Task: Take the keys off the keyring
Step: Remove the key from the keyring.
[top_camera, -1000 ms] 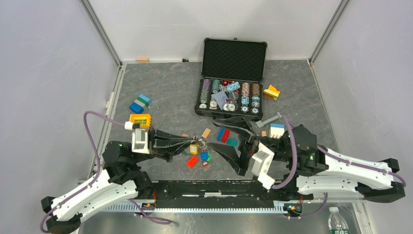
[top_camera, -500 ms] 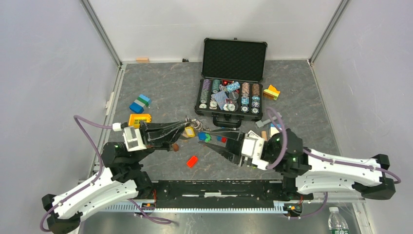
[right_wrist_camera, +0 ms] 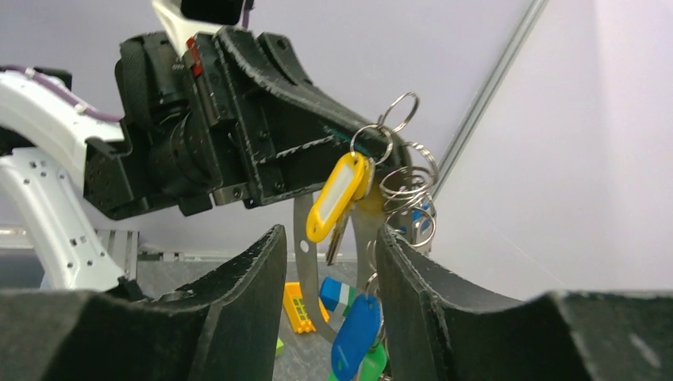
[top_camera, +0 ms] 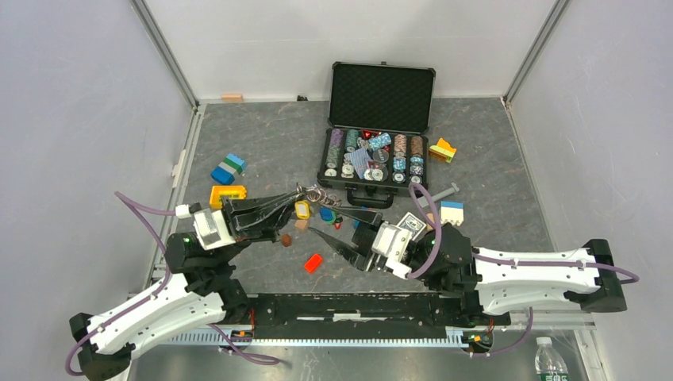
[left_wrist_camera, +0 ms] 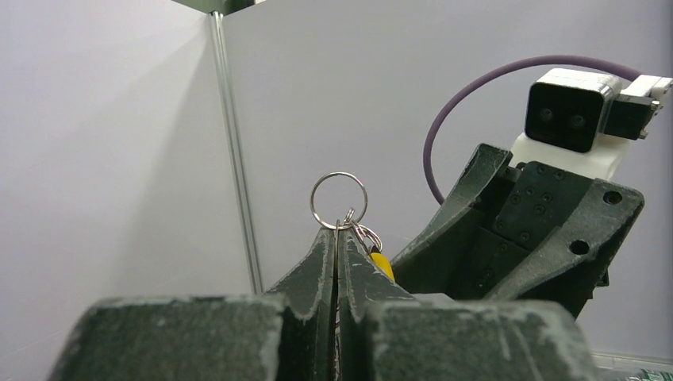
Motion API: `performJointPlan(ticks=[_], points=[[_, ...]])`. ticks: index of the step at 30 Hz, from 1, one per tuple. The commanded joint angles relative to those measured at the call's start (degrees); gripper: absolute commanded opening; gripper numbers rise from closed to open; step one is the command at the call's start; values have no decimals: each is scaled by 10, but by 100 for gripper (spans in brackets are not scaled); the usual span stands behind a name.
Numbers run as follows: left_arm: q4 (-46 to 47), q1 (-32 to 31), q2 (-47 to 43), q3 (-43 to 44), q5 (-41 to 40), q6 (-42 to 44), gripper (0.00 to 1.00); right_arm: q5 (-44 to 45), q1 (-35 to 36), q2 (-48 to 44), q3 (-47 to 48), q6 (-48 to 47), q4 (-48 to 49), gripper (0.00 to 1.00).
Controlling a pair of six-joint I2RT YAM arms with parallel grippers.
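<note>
Top external, L hand (top_camera: 295,197) pinching keyring (top_camera: 311,192), case (top_camera: 381,95) behind

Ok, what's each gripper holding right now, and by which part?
Left gripper pinches the keyring at its lower edge, keys hanging below. Right gripper is open around the keys, gripping nothing.

Walls (top_camera: 71,119): plain pale grey, 3 sides. Alu corner posts (top_camera: 164,51), 2 at rear. Tabletop (top_camera: 270,151): dark grey marbled mat.
</note>
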Motion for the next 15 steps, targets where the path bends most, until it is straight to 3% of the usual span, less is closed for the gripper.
performJointPlan(ticks=[1,15], points=[[48,-1,-1,9,15,14,2,47,10,3,7,-10,80,51],[50,-2,-2,9,39,8,2,20,18,25,9,8,107,42]])
